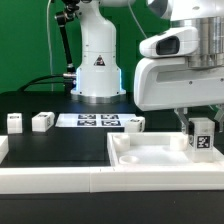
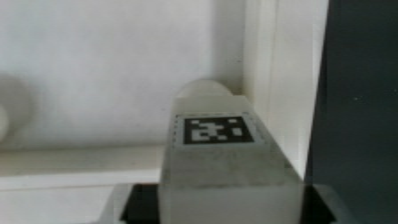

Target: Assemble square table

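Arm (image 1: 98,40) clad in glossy white shells with dark joint seams, 1 black triangle label (image 1: 99,62) stuck on base column above cyan light ring (image 1: 88,95), 2 dark fingers (image 2: 139,206) fitted under boxy white wrist housing (image 1: 175,85).

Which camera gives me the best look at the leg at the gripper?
Wrist view: the leg and its tag show large at the lower centre. Exterior view shows it small, between the fingers of the gripper, at the slab.
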